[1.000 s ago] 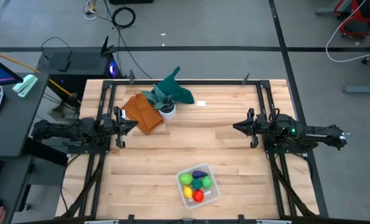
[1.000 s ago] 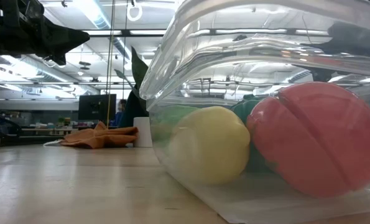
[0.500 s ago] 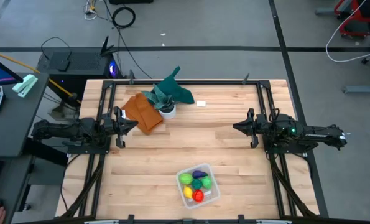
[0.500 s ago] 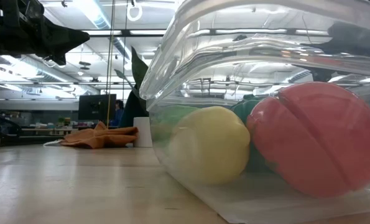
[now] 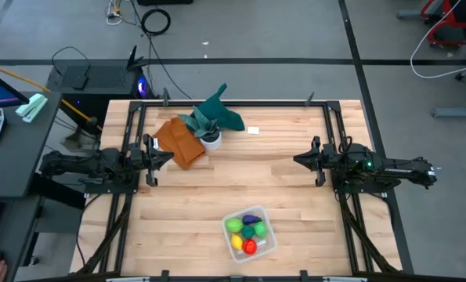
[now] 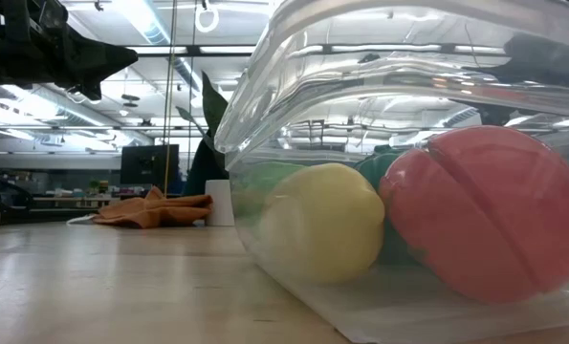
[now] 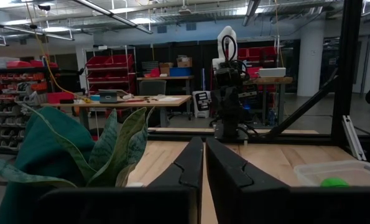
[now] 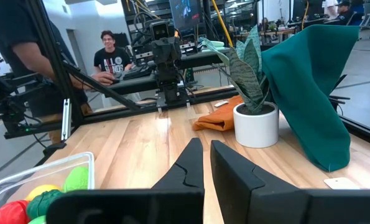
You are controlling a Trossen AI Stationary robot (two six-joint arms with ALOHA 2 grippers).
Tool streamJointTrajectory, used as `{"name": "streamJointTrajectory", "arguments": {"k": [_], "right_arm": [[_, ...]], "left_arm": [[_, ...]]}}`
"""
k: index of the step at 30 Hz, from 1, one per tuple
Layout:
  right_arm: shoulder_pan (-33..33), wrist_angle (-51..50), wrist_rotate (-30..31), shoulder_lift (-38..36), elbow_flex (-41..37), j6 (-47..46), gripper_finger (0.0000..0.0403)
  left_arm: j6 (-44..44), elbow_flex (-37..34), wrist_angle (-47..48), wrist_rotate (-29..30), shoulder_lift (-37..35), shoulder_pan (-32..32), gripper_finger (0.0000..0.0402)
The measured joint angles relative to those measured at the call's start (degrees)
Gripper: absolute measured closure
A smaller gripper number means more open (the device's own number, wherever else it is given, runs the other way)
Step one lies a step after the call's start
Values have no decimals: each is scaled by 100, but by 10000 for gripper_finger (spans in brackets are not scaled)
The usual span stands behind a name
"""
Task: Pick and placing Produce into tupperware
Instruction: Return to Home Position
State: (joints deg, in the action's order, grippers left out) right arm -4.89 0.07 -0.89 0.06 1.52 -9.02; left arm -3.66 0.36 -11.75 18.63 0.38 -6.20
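The produce sits in the tupperware.
Clear container near the table's front edge; yellow, red, purple and seemingly three green pieces crowd together.

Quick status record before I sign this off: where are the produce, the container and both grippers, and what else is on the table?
produce: six toy pieces, yellow, red, purple and three green, all inside the tupperware
tupperware: upright on the table, near its front edge, between the arms
left gripper: at the table's left side, shut, holding nothing
right gripper: at the table's right side, shut, holding nothing
other items: orange-brown cloth and white pot with a plant, toward the back, left of centre
produce outside the tupperware: none visible
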Motion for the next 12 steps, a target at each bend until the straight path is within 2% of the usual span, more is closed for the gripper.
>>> {"name": "streamJointTrajectory", "arguments": {"k": [12], "right_arm": [[0, -1, -2, 0, -1, 0, 403]], "left_arm": [[-2, 0, 0, 0, -2, 2, 367]]}}
